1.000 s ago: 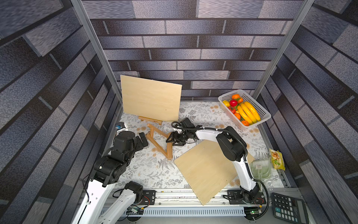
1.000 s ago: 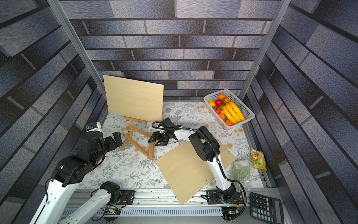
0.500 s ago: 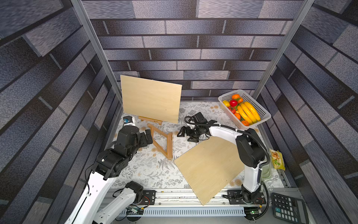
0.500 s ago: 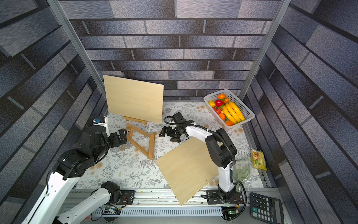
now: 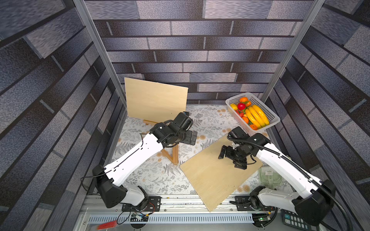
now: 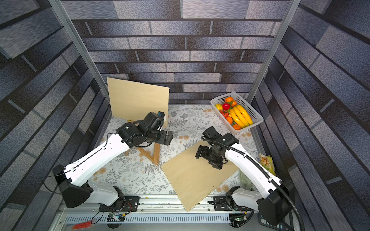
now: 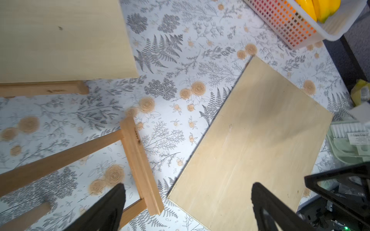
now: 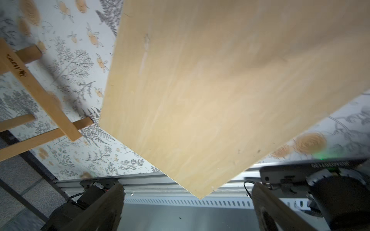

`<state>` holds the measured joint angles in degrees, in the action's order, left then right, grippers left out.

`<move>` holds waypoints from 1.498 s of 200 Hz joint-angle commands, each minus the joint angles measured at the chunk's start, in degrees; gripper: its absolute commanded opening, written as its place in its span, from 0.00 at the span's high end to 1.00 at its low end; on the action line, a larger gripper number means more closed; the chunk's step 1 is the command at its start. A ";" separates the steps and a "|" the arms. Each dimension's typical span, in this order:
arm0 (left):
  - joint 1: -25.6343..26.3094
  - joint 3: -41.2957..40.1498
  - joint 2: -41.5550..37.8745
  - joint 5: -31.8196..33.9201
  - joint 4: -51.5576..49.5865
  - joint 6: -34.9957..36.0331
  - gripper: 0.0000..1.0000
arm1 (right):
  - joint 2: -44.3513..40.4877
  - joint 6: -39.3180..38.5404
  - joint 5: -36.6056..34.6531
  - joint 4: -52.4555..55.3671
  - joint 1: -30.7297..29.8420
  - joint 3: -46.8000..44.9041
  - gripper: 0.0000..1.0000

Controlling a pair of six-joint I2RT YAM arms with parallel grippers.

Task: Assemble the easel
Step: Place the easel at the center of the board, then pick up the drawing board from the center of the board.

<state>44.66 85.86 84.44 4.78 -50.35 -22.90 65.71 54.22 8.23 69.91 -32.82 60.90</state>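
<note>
Left tool (image 5: 191,138): jaws spread wide, nothing between them. It hovers above the easel frame (image 5: 174,154), over the end that carries the ledge bar (image 7: 140,160).

Right tool (image 5: 230,159): also released and empty. It hangs over the loose board (image 5: 216,176), apart from its surface.

Finding on step: you are between grasps. The frame lies flat on the counter (image 5: 208,120), just beside the loose board. It has not been stood up, and the board has not been set on it. In my judgement, the raising of the frame is the step in hand.

Orientation:
- The frame's legs run from the ledge bar back under the left arm, towards the left wall. That is its long axis. The ledge end faces the loose board, and the apex is hidden.
- The loose board lies flat. Its long axis runs diagonally from the front rail (image 5: 180,204) towards the fruit basket (image 5: 264,106), and one corner overhangs the rail.

Requirement for the next move: bring the left tool down square across a leg or the ledge bar and close firmly. Then tip the frame upright. The flat board offers no edge to grip except at the overhanging corner.

For reference, a standing board (image 5: 156,102) rests on a second easel at the back left.
</note>
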 commanded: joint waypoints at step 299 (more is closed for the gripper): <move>-4.21 13.29 37.45 -19.86 4.45 5.39 0.00 | -6.44 14.46 0.43 -7.94 3.53 -27.44 0.00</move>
<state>39.94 96.20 119.90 -14.83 -43.94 -19.81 59.29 68.93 10.24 62.04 -29.47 34.57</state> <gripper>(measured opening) 0.997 0.999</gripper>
